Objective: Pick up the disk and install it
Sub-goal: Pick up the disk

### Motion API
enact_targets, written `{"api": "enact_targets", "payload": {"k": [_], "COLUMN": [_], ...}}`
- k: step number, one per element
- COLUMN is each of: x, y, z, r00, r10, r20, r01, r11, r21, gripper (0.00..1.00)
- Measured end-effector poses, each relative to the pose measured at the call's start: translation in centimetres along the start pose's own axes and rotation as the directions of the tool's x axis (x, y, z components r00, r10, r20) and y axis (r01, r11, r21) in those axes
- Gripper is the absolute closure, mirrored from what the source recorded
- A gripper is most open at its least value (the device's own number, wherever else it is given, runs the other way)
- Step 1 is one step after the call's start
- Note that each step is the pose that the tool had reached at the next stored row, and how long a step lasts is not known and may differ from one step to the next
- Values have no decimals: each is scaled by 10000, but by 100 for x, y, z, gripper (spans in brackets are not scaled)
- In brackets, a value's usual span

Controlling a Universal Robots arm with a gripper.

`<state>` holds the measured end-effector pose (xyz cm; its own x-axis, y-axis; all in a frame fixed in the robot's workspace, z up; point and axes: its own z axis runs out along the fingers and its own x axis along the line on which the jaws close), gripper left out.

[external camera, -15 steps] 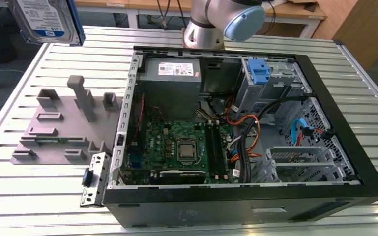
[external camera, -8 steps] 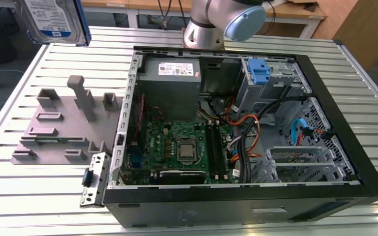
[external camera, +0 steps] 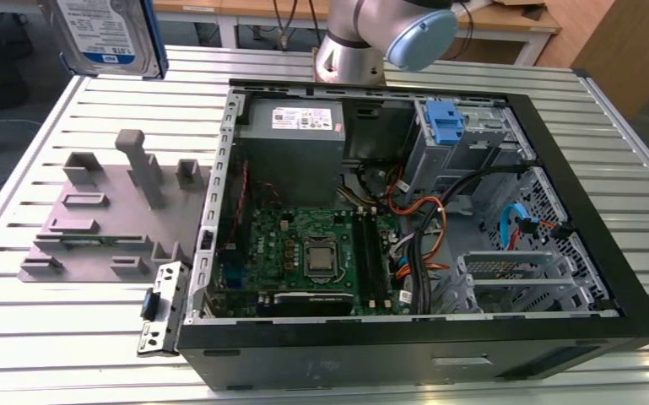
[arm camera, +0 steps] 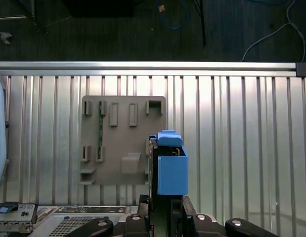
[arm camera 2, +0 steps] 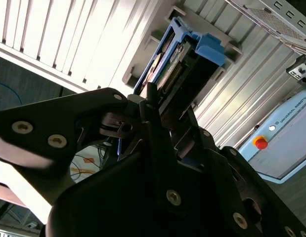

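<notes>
1. slatted metal table (external camera: 31,337), runs under everything.
2. open pc case (external camera: 414,359), lying on its side w/ the inside facing up. motherboard (external camera: 307,253) in the middle, grey power supply (external camera: 296,126) w/ white sticker at the far end, blue clip piece (external camera: 445,122) standing in the bay at the far corner on the exterior view's right, loose cables (external camera: 425,211) betw board and bays.
3. robot arm (external camera: 353,38), base behind the case's far edge, blue cap on its joint.
4. grey fixture tray (external camera: 99,228) w/ upright posts, on the table just beside the case on the exterior view's left.
5. disk (external camera: 105,34), lifted off the table and upright, at the exterior view's far left corner, label toward the camera, blue rails on its sides. well apart from the case. in the first wrist view it hangs over the slats next to the tray's edge.
6. gripper (arm camera 2: 167,113), black fingers (arm camera: 185,212) clamped on the disk's two sides in both wrist views.
7. small metal bracket (external camera: 161,308), leaning at the case's near corner on the exterior view's left.
</notes>
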<state>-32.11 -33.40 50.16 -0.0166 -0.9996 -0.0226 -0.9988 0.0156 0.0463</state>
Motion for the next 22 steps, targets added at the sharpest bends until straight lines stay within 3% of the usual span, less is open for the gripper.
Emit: {"api": "enact_targets", "payload": {"k": [12, 22], "x": [-6, -9], "y": [-247, -388], "z": [-11, -18], "r00": [10000, 10000], "r10": [0, 0], "r20": [0, 0], "r01": [0, 0], "r11": [10000, 10000], "r21": [1, 0], "gripper": [65, 65]}}
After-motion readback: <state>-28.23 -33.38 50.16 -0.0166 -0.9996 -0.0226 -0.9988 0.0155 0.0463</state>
